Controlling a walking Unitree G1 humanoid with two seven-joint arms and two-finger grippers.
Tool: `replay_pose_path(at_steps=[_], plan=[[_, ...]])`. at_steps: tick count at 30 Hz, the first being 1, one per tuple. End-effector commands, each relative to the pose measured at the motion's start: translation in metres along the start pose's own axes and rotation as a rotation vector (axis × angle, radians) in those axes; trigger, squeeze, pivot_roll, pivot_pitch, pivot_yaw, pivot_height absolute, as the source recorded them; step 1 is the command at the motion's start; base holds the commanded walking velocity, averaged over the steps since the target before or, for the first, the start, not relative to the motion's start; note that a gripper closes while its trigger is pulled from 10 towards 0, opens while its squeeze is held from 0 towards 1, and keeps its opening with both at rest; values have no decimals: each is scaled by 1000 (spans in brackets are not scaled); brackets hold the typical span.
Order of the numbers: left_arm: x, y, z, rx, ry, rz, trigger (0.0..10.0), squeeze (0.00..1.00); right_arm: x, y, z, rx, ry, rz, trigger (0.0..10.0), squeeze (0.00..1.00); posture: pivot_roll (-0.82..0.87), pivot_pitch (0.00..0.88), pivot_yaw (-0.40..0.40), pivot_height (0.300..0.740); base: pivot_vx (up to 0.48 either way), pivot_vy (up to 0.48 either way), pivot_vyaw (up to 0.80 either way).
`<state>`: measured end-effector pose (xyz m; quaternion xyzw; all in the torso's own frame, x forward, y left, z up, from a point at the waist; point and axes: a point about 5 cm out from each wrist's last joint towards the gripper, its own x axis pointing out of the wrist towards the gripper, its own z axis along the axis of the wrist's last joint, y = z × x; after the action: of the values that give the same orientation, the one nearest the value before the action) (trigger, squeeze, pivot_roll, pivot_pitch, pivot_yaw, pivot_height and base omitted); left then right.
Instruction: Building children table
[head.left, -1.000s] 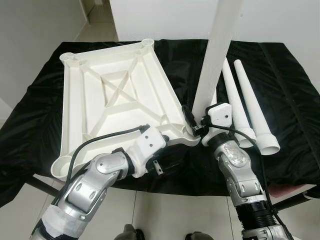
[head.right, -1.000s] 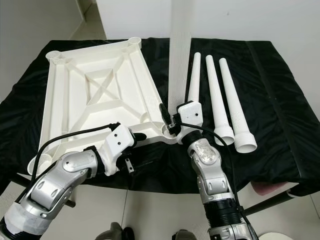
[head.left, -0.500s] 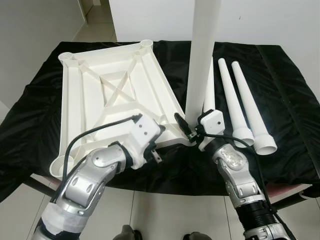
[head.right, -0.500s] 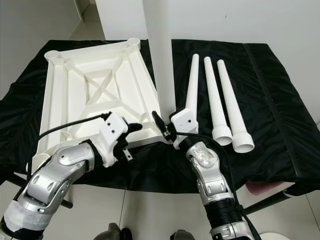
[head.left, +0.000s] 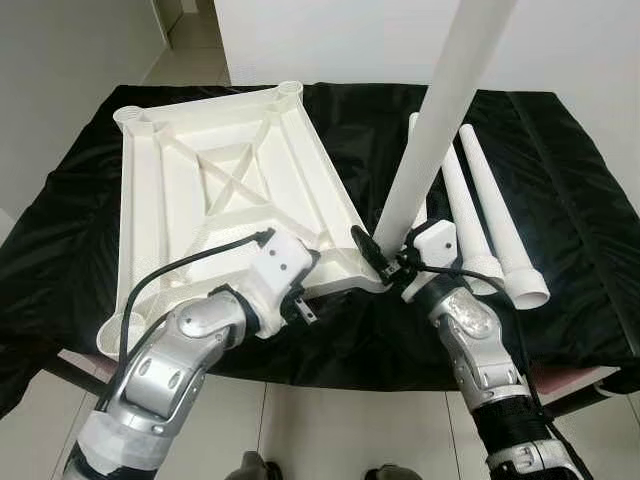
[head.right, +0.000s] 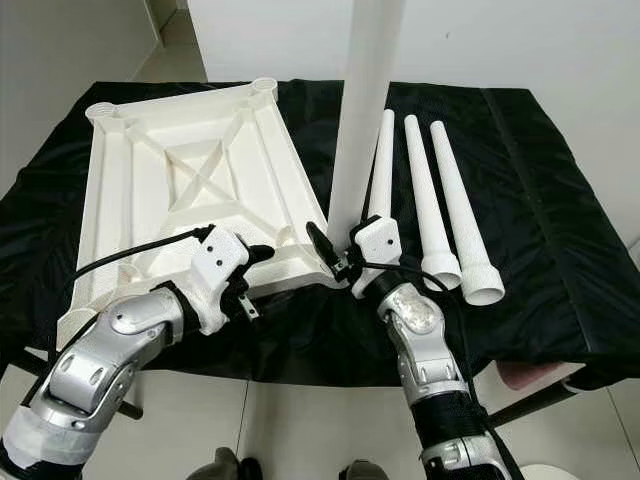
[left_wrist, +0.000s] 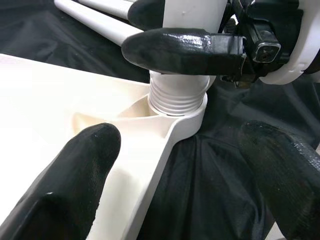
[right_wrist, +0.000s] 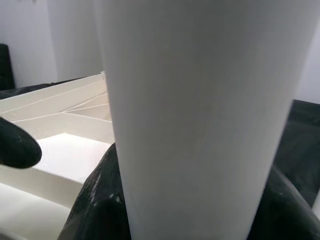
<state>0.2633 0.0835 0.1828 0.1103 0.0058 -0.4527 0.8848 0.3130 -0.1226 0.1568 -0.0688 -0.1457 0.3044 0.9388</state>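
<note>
Tilting since a moment ago, the table leg (head.left: 440, 110) — pinched by the right hand (head.left: 385, 258) — sits threaded in the tabletop (head.left: 200, 190) corner socket (left_wrist: 177, 107), not yet square, left hand (left_wrist: 180, 165) spread beside it.

The tabletop panel (head.left: 225, 195) is laid upside down on the left part of the table (head.left: 590, 200). Three loose legs (head.right: 440, 200) are laid side by side to its right. A fourth leg (head.left: 440, 110) is stood in the socket (left_wrist: 177, 107) at the panel's near right corner, held at its base by the right gripper (head.left: 385, 255). The left gripper (head.left: 300, 290) is placed at the panel's near edge, just left of that corner.
</note>
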Motion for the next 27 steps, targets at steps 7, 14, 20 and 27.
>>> replay_pose_path(at_steps=[7, 14, 20, 27], plan=[[-2, -2, 3, 7, -5, 30, 10000, 0, -4, 11, -36, 56, 190, 82, 10000, 0, -78, 117, 55, 740, 0, 0, 0], [-4, 1, 3, -1, -3, 46, 10000, 0, 4, 6, -38, 130, 220, 56, 10000, 0, -70, 125, 55, 740, 0, 0, 0], [-7, 2, 3, 7, 3, 58, 10000, 0, 5, 7, -41, 170, 226, 31, 10000, 0, -59, 131, 51, 740, 0, 0, 0], [-9, 3, 3, 6, 5, 71, 10000, 0, 5, 10, -44, 217, 228, 7, 10000, 0, -54, 135, 50, 740, 0, 0, 0]])
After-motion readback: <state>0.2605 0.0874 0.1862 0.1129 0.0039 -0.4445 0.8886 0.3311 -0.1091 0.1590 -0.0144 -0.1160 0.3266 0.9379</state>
